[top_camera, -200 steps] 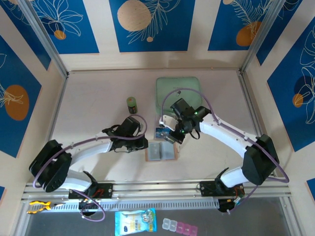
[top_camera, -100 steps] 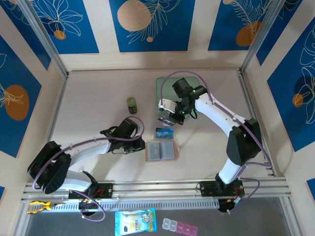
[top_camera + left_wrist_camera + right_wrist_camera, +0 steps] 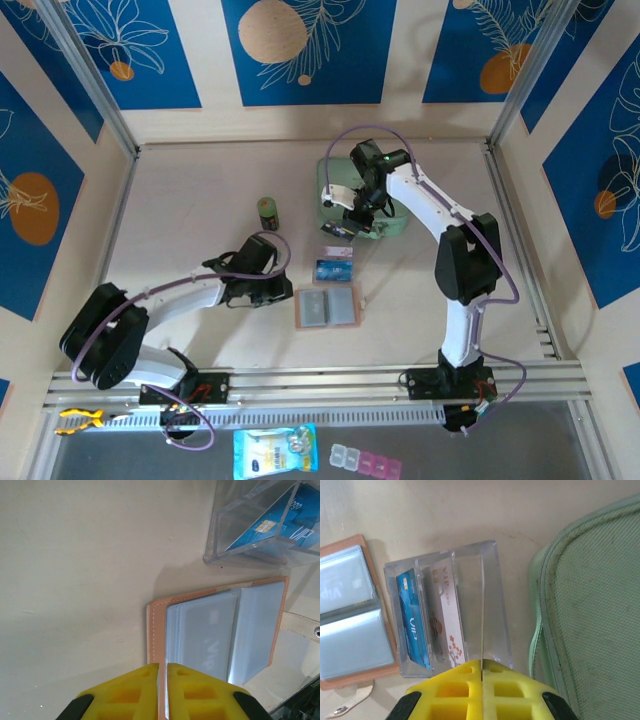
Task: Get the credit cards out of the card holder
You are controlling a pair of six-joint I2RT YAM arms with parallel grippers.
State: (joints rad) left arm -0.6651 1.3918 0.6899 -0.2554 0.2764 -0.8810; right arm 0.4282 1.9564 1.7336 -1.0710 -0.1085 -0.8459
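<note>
While the left gripper (image 3: 163,671), jaws together, is hovering at the edge of the open card holder (image 3: 220,630), the right gripper (image 3: 482,666) is clamping a credit card (image 3: 337,231) near the clear box (image 3: 493,585) holding a blue card (image 3: 412,617).

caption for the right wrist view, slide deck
right hand pinches a thin card edge-on over a clear box holding a blue card and a white card, beside the open card holder

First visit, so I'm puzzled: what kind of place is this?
Probably a robot test booth: a left arm and right arm bolted to a rail, aluminium frame posts, a card holder laid out.
</note>
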